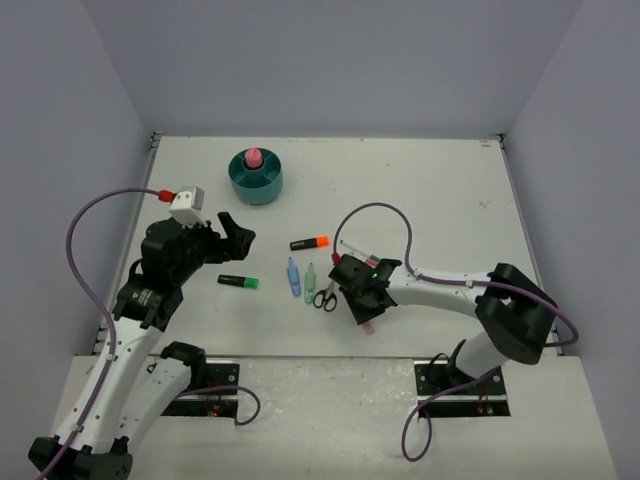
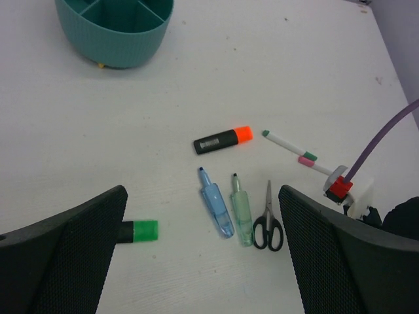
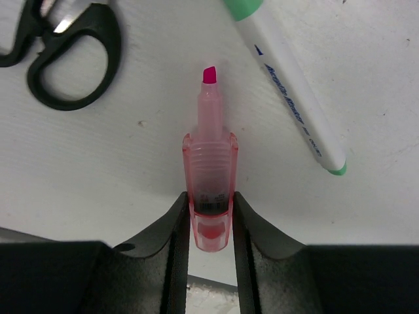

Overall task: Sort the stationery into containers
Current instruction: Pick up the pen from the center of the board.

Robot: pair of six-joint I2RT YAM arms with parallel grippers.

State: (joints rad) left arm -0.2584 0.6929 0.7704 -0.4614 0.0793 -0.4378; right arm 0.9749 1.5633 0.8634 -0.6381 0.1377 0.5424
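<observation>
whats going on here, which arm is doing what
The right claw is closed on the pink marker, which lies on the table beside a white pen and the scissors. The left claw hangs open above the table, holding nothing. The teal organiser has a pink tube in its centre. The orange-capped highlighter, green-capped highlighter, blue marker and pale-green marker lie loose.

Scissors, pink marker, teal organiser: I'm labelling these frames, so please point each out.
scissors (image 2: 268, 214), left wrist view, on the blades near the pivot.
pink marker (image 3: 209, 173), right wrist view, on its barrel.
teal organiser (image 1: 256, 191), top view, on its outer wall.
</observation>
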